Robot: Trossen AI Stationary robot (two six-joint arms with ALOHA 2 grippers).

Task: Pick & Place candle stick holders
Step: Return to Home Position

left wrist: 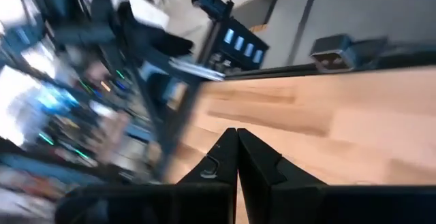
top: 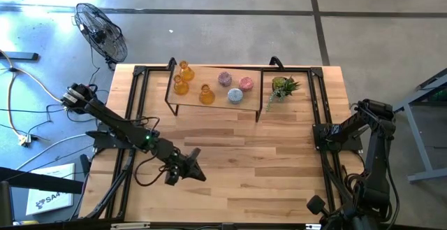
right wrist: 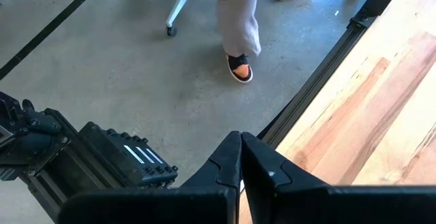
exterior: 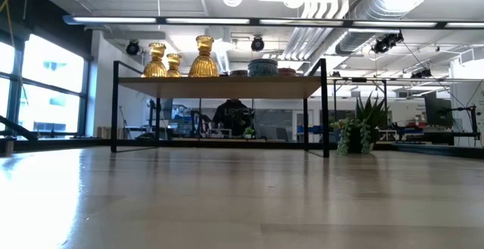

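As amber, pink and blue glass candle stick holders [top: 206, 94] stood shelved, the clenched, empty left hand [left wrist: 237, 139] needed a smooth retreat.

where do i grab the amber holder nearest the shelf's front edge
Probably its narrow neck: the amber holder stands upright, bottle-shaped, wide below. Come from above or from the shelf's open front, since the blue holder stands close beside it.

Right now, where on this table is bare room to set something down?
Free: light wooden tabletop between the black-framed shelf, the left gripper and the right arm. Crowded: the shelf top, holding six small glass candle holders.
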